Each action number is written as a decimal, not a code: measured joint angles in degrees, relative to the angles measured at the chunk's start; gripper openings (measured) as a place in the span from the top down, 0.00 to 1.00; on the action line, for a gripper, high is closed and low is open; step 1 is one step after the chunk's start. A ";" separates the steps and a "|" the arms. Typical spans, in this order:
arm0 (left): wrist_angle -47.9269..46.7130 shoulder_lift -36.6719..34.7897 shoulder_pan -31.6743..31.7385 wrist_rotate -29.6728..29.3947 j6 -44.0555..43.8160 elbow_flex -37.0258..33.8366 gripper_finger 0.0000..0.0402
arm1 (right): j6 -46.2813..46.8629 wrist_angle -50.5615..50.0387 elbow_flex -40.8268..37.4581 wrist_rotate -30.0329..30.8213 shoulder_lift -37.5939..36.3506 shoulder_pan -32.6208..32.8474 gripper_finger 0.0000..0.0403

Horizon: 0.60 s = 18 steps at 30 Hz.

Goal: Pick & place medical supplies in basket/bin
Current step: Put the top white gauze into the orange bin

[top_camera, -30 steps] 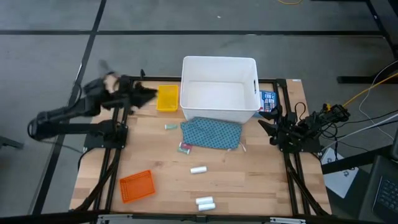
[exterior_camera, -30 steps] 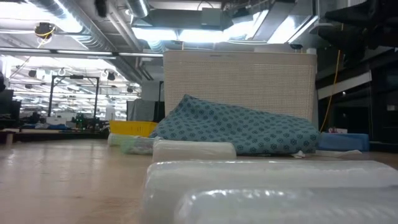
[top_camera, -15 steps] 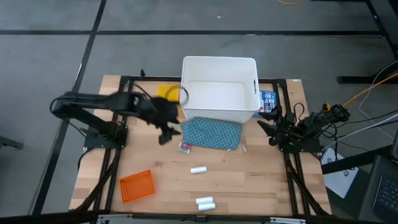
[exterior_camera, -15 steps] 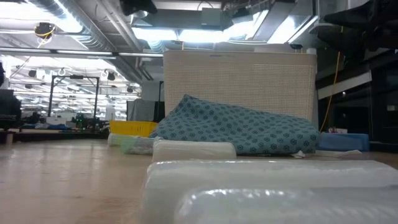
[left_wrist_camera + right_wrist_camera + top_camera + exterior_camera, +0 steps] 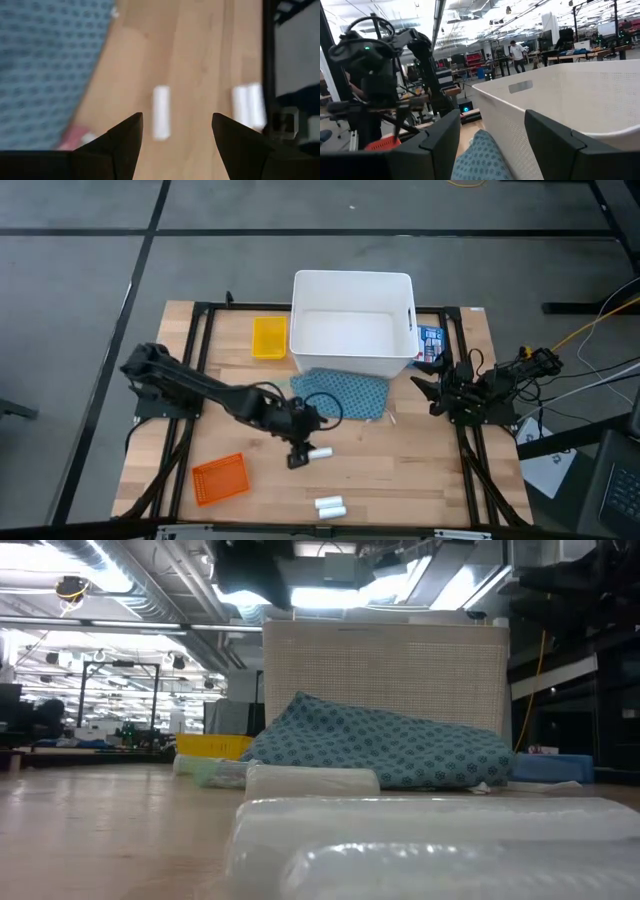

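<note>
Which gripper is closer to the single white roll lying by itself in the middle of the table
Left. The left gripper hovers right beside the lone white roll; the right gripper waits at the table's right edge.

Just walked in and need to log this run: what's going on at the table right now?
The left gripper is stretched out over the middle of the table, open above a single white roll, holding nothing. The right gripper waits open at the table's right edge beside the white bin. The teal pouch, two more rolls and the orange tray all lie on the table; none of these supplies is in the bin.
</note>
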 joint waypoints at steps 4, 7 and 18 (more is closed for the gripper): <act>4.72 3.59 -0.70 -0.97 -3.02 0.00 0.41 | 2.39 -1.07 0.00 0.11 0.00 0.00 0.44; 4.88 5.46 -0.72 -0.47 -3.96 0.00 0.41 | 2.99 -2.07 0.00 0.10 0.00 0.00 0.44; 5.32 9.95 0.15 -0.25 -7.35 0.00 0.41 | 2.97 -2.58 0.00 0.11 0.00 0.00 0.44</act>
